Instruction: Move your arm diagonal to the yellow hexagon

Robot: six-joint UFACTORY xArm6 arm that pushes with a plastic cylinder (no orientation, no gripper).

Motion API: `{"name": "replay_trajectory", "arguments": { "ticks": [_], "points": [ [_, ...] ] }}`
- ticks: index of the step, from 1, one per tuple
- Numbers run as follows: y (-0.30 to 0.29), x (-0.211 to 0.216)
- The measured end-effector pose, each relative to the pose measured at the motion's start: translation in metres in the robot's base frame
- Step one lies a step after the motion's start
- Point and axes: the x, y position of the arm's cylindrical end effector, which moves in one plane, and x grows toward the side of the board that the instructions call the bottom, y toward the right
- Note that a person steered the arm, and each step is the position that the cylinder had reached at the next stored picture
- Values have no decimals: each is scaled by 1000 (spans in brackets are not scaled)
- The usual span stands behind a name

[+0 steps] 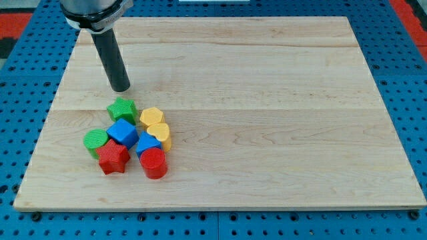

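With no jaws to report, we hold my tip [122,89] up-left of the yellow hexagon [151,117], seemingly light, rigid, slippery, nudged only at its flat sides.

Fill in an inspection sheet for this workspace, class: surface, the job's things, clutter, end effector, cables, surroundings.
Surface: pale wooden board, flat and bare apart from one cluster of blocks at the view's lower left.
Job's things: yellow hexagon at the cluster's upper right edge, beside the green block.
Clutter: yellow heart, blue cube, second blue block, green cylinder, red star, red cylinder, all packed close together.
End effector: my tip rests on the board just above the green block, up-left of the yellow hexagon, touching no block.
Cables: nothing seen.
Surroundings: blue perforated base around the board.
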Motion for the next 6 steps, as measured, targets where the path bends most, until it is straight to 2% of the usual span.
{"name": "replay_trajectory", "arguments": {
  "ticks": [6],
  "points": [
    [-9, 0]
  ]
}}
